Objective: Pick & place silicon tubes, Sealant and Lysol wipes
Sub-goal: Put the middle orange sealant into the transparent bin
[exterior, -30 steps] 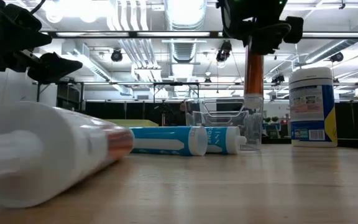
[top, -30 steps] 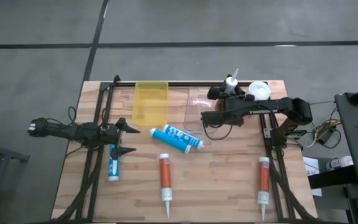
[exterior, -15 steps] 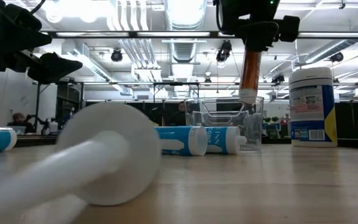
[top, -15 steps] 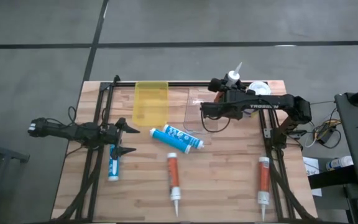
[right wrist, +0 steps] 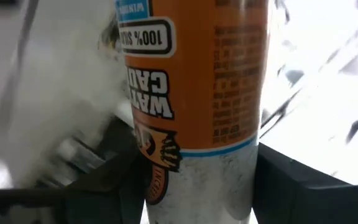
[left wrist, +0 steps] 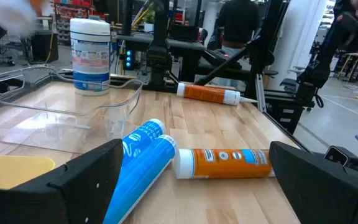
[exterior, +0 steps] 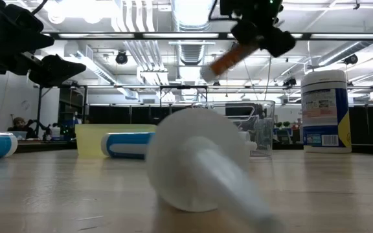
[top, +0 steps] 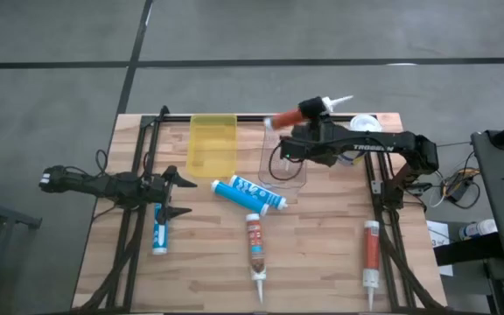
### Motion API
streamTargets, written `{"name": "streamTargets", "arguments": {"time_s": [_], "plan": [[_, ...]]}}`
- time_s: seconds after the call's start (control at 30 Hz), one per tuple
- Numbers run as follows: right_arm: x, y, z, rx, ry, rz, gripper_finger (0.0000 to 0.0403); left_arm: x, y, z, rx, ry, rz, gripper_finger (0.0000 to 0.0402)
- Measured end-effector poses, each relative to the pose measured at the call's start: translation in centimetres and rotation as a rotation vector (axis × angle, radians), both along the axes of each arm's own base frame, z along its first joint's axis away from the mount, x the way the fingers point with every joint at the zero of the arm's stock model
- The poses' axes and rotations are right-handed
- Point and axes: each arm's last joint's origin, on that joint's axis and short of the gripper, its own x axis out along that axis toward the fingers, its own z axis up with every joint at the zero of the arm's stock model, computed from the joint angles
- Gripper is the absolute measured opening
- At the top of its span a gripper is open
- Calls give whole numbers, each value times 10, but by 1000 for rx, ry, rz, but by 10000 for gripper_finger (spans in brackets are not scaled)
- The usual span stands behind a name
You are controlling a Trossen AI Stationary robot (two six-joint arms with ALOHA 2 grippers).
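Right gripper (top: 309, 138): its fingers are clamping an orange sealant tube (top: 304, 112), holding it in the air above the clear tray (top: 274, 162); seen from above the tube is lying tilted, white nozzle pointing away from the fingers toward the table's right rear corner.
Held tube up close: in the right wrist view the orange label (right wrist: 194, 74) is filling the space between the two dark fingers (right wrist: 291, 180), which are pressing on either side of its white end.
Held tube from table height: it is hanging slanted under the gripper (exterior: 254, 29), well above the clear tray (exterior: 238, 126).
Left gripper (top: 171, 194): its fingers are standing wide apart and gripping nothing, waiting near the table's left edge; a blue-and-white tube (top: 159, 229) is lying just beside the finger nearer the table's front edge.
Lysol wipes (top: 366, 125): the canister is standing upright at the table's right rear corner, just beyond the right gripper's fingers and apart from them; in the left wrist view (left wrist: 91, 55) it is standing behind the clear tray (left wrist: 55, 112).
Yellow tray (top: 212, 144): sitting beside the clear tray, between the two grippers.
Blue tubes (top: 248, 194): two are lying side by side ahead of the left fingers.
Loose orange tube (top: 254, 249): lying near the table's front, nozzle forward.
Second orange tube (top: 371, 254): lying along the right rail.
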Motion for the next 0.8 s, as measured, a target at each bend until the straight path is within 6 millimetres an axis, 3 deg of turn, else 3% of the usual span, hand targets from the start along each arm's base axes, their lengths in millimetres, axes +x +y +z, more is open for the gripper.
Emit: {"name": "streamTargets", "arguments": {"time_s": [0.07,0.3,0.5,0.67,0.73,0.8], "plan": [[1,0,7,12,-245,-28,209,0,0,0,0,0,0,399],[-2,10,26,330,-923,-82,209,0,0,0,0,0,0,398],[-18,45,42,642,-1496,253,209,0,0,0,0,1,0,398],[-46,50,29,1017,-2136,607,208,0,0,0,0,1,0,398],[-52,49,11,1123,-2274,669,208,0,0,0,0,1,0,398],[-53,48,-14,1151,-2284,632,208,0,0,0,0,1,0,398]]}}
